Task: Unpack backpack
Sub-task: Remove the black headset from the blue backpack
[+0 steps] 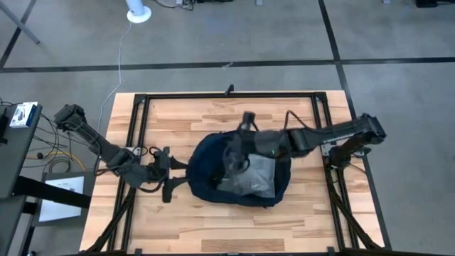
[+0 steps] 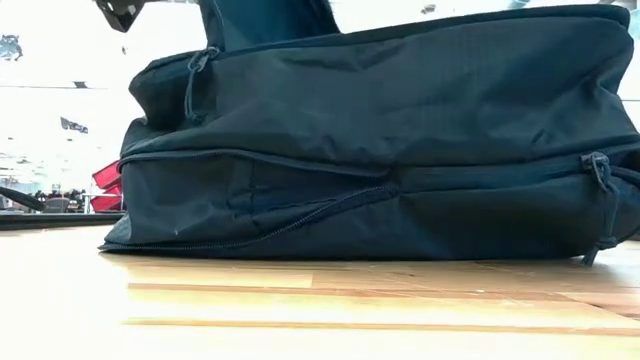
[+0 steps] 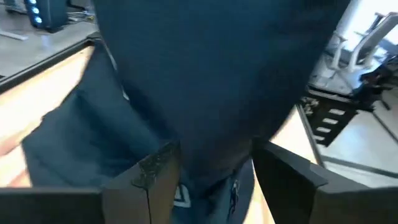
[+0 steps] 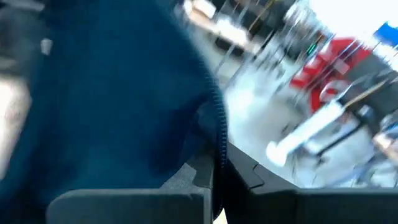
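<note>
Backpack (image 1: 206,167): dark navy fabric, soft and rounded, the largest item on the table (image 1: 213,227). It lies flat at mid-table, between my two arms, with its main compartment open upward. From table height it sags into folds and two zip lines cross its side, so I judge it limp rather than stiff: it will crumple under a pinch and drag along the wood before it lifts. Weight I cannot judge. Best holds, in my estimate, are the fabric edge beside a zipper or a strap; the broad panels offer nothing to bite.

Contents: a pale grey, crinkly-looking sheet or bag (image 1: 252,178) shows inside the opening. Likely light and slippery; what it is I cannot tell.

Right gripper (image 1: 234,158): reached over the opening from the right. In my right wrist view a navy fold with a zip edge (image 4: 219,134) sits in the narrow slot between my fingers, so I read it as clenched on the backpack's flap.

Left gripper (image 1: 170,167): at the backpack's left edge. In my left wrist view navy cloth hangs between my fingers (image 3: 155,177), which stand apart; whether they pinch it I cannot tell.

Pulls: two cord pulls, one on each side zip.

Writing: none legible anywhere on the backpack.
</note>
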